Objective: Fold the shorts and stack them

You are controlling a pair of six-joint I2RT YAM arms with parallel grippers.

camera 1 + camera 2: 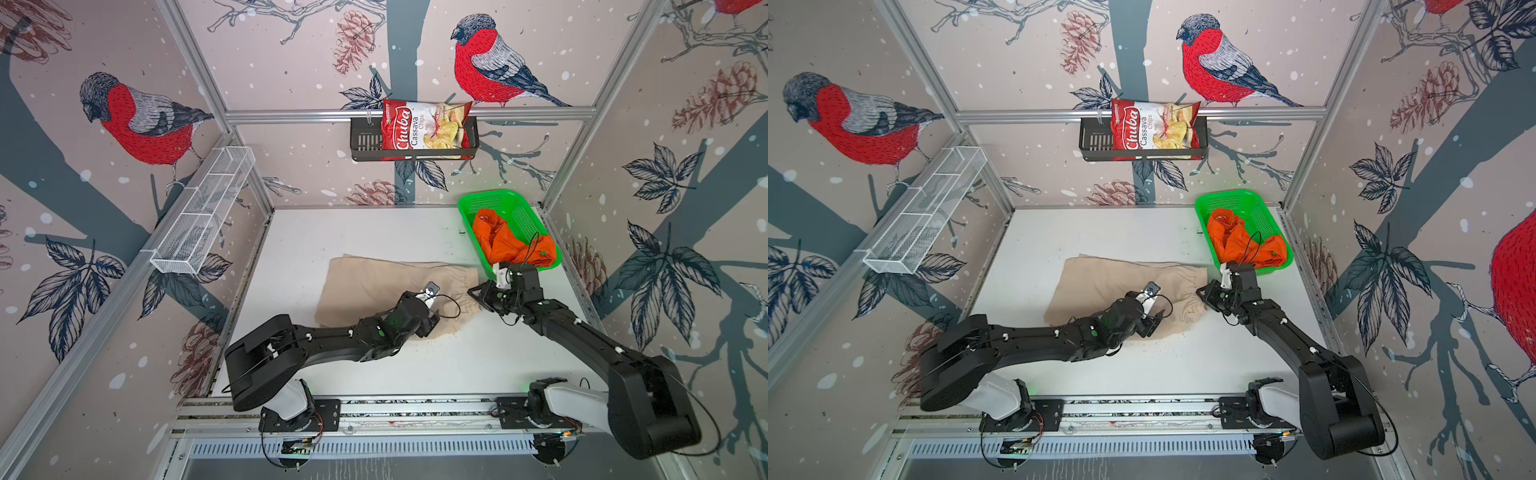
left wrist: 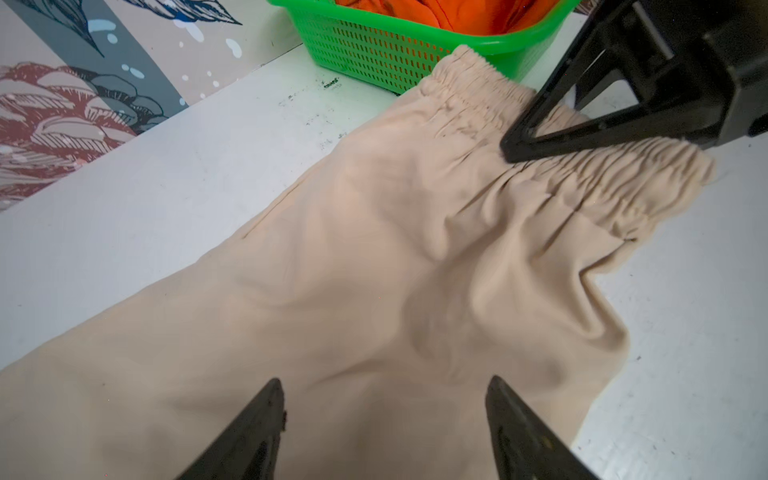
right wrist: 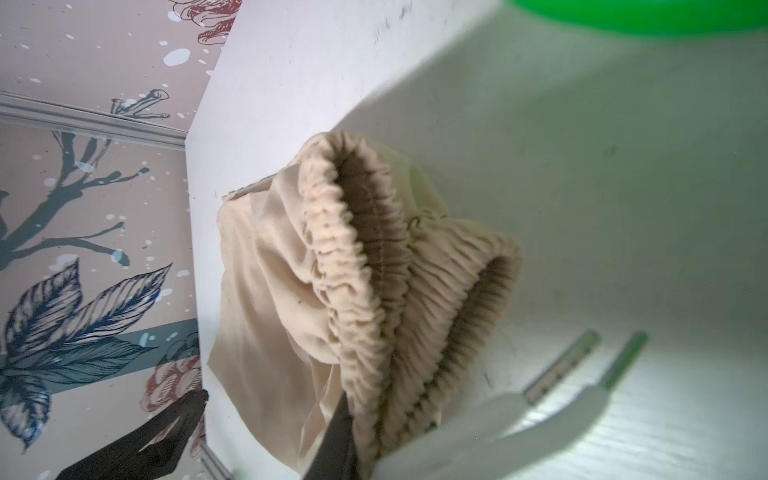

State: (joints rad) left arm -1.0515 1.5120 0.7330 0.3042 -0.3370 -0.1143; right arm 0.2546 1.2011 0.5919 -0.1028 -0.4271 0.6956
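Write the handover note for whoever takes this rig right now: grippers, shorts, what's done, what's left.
Left gripper: open, over the beige shorts, holding nothing.
Right gripper: closing on the beige shorts' waistband.
Beige shorts lie on the table; orange shorts sit crumpled in the green basket.
Done: beige pair out on the table.
Left: fold both pairs, then stack them.

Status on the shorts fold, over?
Left end effector open above beige shorts. Right end effector closing on their waistband. Orange shorts bunched in green basket. Nothing in the way.
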